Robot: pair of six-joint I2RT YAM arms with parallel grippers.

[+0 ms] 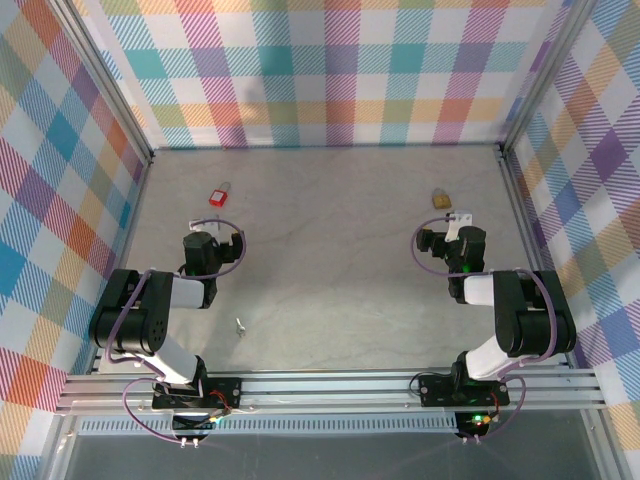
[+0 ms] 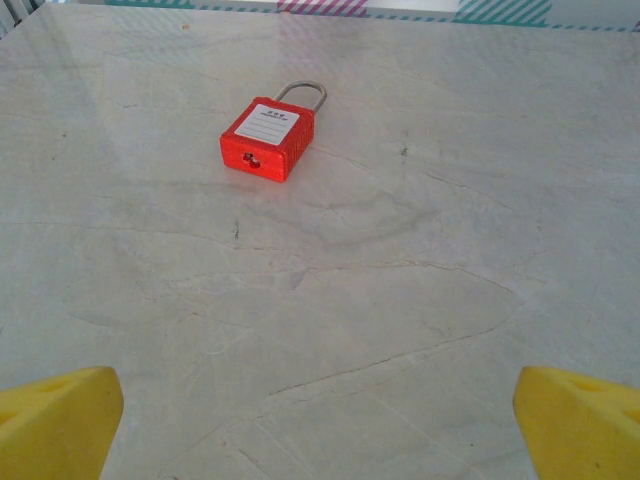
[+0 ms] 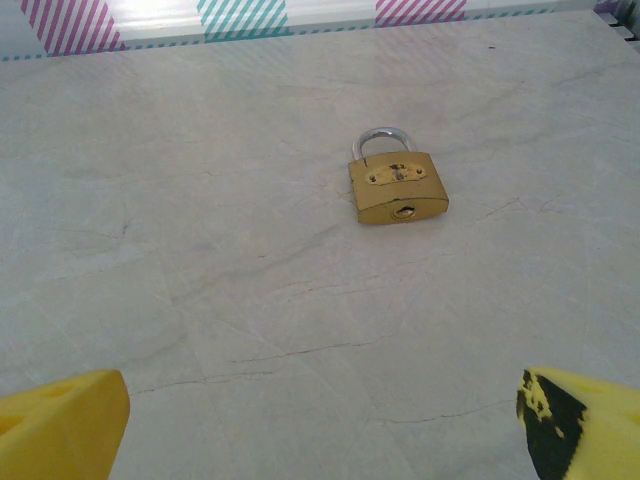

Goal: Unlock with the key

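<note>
A small silver key (image 1: 240, 325) lies on the table near the front, between the two arms and closer to the left one. A red padlock (image 1: 219, 196) (image 2: 267, 138) with a white label rests flat at the back left, keyhole facing my left gripper (image 1: 215, 240) (image 2: 318, 425), which stands open a short way in front of it. A brass padlock (image 1: 441, 198) (image 3: 398, 187) lies flat at the back right, its shackle pointing away. My right gripper (image 1: 452, 238) (image 3: 325, 425) is open just short of it, nothing between its yellow fingertips (image 3: 60, 425).
The marbled grey table (image 1: 330, 250) is fenced by checked walls on the left, back and right. Metal frame posts (image 1: 120, 105) stand in the back corners. A rail (image 1: 330, 385) runs along the near edge where both arm bases are bolted.
</note>
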